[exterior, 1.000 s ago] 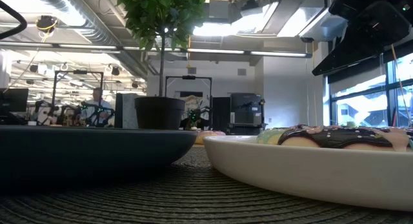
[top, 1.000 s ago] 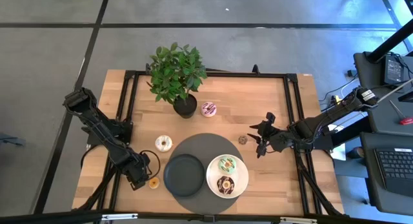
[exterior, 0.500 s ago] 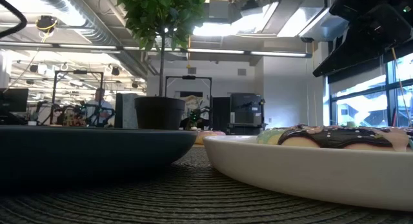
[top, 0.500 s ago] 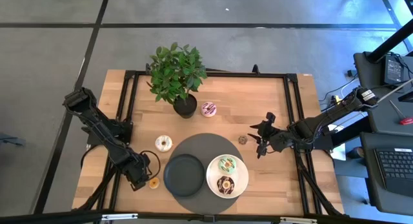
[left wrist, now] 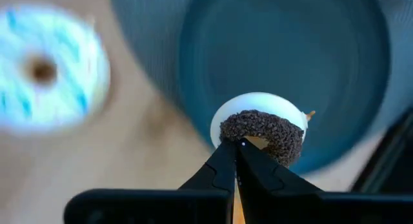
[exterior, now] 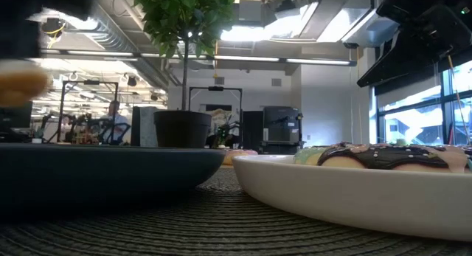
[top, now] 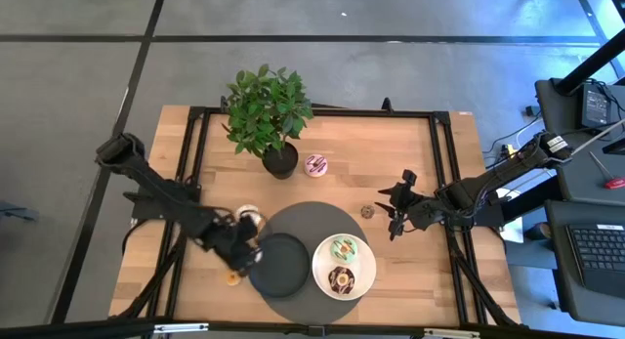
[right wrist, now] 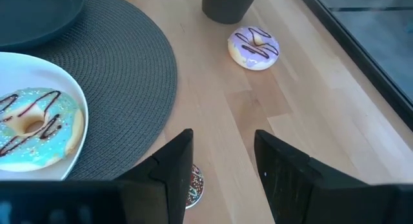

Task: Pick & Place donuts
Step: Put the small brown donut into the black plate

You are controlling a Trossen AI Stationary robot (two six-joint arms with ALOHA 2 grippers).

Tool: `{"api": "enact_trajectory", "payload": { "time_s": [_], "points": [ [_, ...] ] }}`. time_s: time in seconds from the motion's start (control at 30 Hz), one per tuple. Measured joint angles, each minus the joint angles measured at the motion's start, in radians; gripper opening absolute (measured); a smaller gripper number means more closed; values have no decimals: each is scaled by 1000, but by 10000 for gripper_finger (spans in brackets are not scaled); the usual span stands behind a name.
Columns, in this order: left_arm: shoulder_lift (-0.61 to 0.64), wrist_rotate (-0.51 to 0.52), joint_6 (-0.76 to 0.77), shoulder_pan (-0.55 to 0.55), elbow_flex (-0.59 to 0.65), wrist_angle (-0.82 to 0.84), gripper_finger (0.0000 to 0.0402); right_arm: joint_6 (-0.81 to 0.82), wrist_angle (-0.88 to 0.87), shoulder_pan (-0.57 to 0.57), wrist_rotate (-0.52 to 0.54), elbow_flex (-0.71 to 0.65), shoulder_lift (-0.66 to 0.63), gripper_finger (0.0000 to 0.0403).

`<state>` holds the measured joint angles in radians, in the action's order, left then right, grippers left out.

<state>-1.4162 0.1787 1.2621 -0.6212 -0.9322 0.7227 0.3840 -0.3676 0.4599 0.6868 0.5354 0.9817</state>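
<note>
My left gripper [top: 248,245] [left wrist: 237,145] is shut on a tiny brown crumb-topped donut [left wrist: 261,132] above the left edge of the black plate [top: 281,267]. It shows blurred in the low view as a tan donut [exterior: 18,86]. My right gripper [top: 395,216] [right wrist: 222,161] is open and waits just right of a small sprinkled donut [top: 367,211] [right wrist: 193,185] on the wood. A white blue-striped donut [left wrist: 45,69] and an orange donut [top: 232,276] lie left of the plate. A pink donut [top: 315,164] lies by the pot. Green [top: 343,248] and chocolate [top: 341,278] donuts sit on the white plate [top: 363,278]. My left gripper pinches the tiny brown donut by the near side of its ring [left wrist: 244,141], between the two fingertips. The donut is lifted clear and sticks out beyond the fingertips over the black plate's edge.
A round dark placemat [top: 317,220] carries both plates. A potted plant [top: 269,109] stands at the far side of the table. A black frame rail [top: 441,163] runs along the table's edges. Bare wood lies between the placemat and the right gripper.
My left gripper has swung quickly from beside the orange donut near the table's left near corner toward the right, ending over the black plate's left edge with the brown donut lifted. The orange donut stayed where it was. The right arm kept still.
</note>
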Motion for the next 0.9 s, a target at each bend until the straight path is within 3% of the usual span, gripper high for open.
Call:
{"api": "enact_trajectory", "payload": {
  "time_s": [0.2, 0.4, 0.6, 0.9],
  "points": [
    [-135, -78, -214, 171, -98, -17, 2, 1, 0, 0, 0, 0, 0, 166],
    [-307, -213, -396, 226, -258, 14, 2, 0, -2, 0, 0, 0, 0, 166],
    [-413, -232, -413, 238, -370, 148, 2, 0, -2, 0, 0, 0, 0, 166],
    [-459, -226, -409, 237, -380, 164, 6, 0, -3, 0, 0, 0, 0, 166]
  ]
}}
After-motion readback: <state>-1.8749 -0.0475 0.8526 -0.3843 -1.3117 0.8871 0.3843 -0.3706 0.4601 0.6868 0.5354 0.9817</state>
